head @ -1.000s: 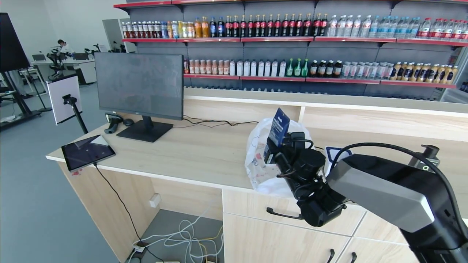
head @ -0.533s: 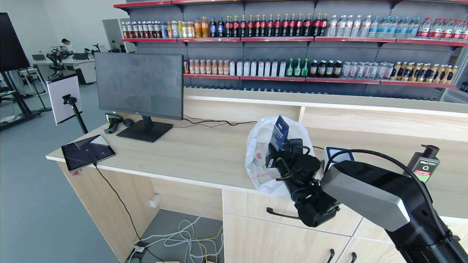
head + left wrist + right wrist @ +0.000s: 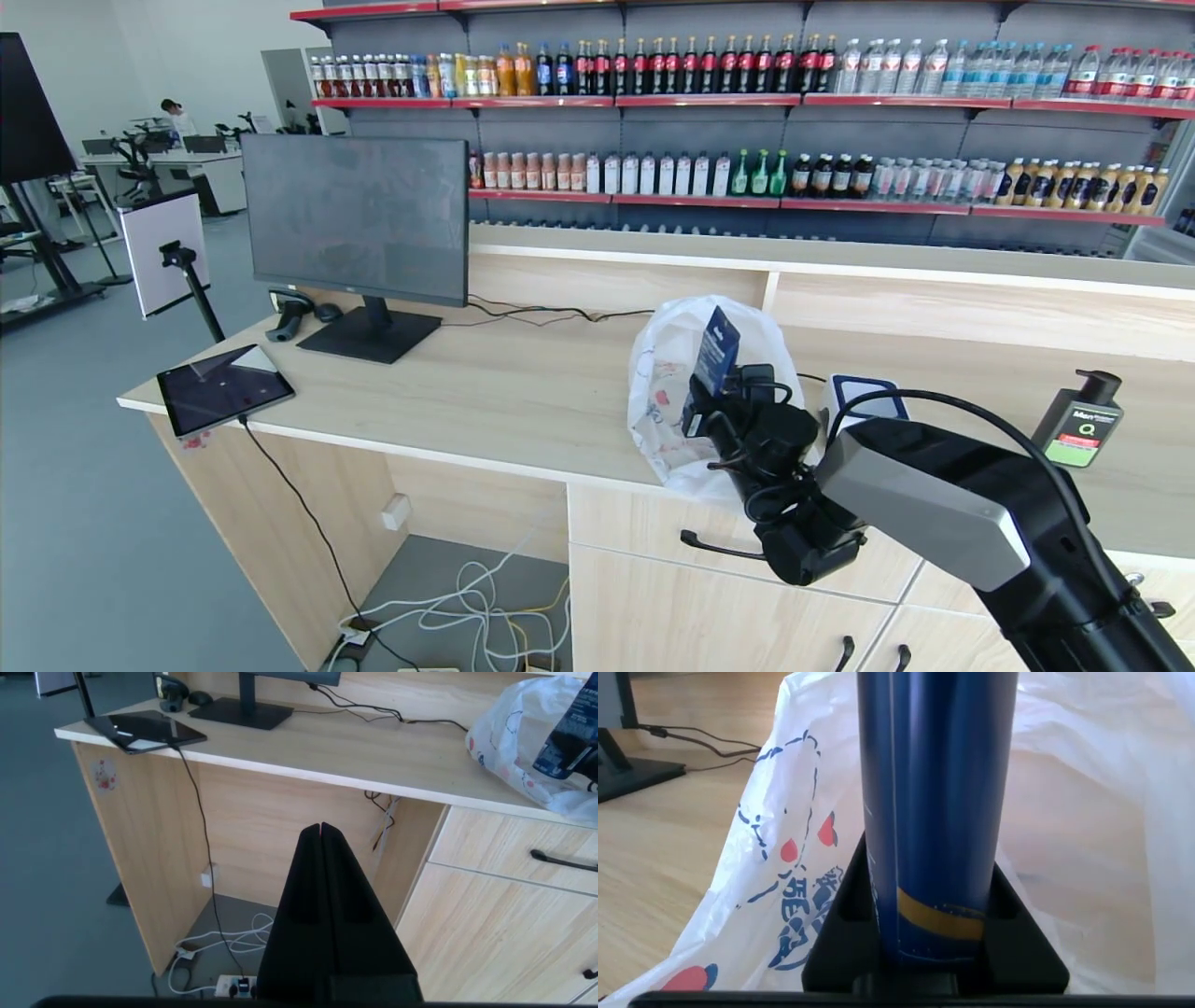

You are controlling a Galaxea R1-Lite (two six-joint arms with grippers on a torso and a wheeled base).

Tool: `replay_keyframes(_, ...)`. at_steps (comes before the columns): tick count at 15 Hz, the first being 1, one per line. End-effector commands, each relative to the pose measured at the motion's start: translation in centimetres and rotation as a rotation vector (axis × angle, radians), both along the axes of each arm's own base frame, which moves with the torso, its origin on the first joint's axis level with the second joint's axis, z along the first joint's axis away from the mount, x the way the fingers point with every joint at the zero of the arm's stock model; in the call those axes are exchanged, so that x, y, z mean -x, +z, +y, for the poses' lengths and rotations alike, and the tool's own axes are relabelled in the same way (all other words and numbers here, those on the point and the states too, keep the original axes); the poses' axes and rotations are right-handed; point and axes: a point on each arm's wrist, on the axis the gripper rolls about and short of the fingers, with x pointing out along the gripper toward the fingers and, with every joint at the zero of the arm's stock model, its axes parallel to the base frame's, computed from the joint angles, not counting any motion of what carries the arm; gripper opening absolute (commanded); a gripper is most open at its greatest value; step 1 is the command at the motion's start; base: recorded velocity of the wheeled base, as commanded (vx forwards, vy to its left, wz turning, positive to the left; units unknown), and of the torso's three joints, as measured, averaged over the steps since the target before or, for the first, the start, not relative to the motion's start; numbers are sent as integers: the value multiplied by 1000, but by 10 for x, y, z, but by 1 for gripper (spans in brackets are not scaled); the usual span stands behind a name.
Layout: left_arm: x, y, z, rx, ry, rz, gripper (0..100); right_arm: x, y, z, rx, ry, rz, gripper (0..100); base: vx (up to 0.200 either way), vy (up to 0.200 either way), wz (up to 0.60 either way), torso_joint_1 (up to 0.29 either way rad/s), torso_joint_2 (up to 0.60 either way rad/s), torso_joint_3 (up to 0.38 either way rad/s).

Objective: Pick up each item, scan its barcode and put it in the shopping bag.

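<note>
1. Broadly, the light wooden counter point(image 3: 485, 392) carries the white shopping bag point(image 3: 665, 392), which stands at its near edge above the drawers.
2. Left of the bag and farther back stands a dark monitor point(image 3: 355, 219).
3. Well to the left of the bag, a tablet point(image 3: 222, 387) lies on the counter's corner.
4. The right gripper point(image 3: 719, 383) sits at the bag's near side, clamped on a dark blue tube point(image 3: 717, 343). In the right wrist view its fingers point(image 3: 848, 887) press both sides of the tube.
5. The tube stands upright with the bag's plastic behind it and on both sides. Whether it is inside the bag's mouth cannot be told.
6. The left gripper point(image 3: 321, 833) hangs lower than the bag, out in front of the counter's face, with its fingers pressed together on nothing.
7. Well to the right of the bag stands a dark pump bottle point(image 3: 1078, 420).
8. Just right of the bag is a white box with a blue outline on its top point(image 3: 864, 394).
</note>
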Motion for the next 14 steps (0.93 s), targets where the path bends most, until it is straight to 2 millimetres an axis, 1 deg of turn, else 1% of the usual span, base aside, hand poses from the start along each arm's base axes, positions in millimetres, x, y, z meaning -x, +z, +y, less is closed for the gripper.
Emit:
replay_keyframes(1, 0, 0, 0, 0, 0, 0, 0, 0, -3, 0, 3, 0, 9, 0, 0, 0, 0, 0, 0, 0)
replay_keyframes(5, 0, 0, 0, 2, 1, 0, 0, 0, -6, 2, 5, 1, 8, 0, 0, 0, 0, 0, 0, 0)
replay_keyframes(6, 0, 0, 0, 2, 1, 0, 0, 0, -6, 2, 4, 2, 10, 100, 0, 0, 0, 0, 0, 0)
replay_keyframes(14, 0, 0, 0, 3, 1, 1, 0, 0, -5, 1, -5, 5, 10, 100, 0, 0, 0, 0, 0, 0)
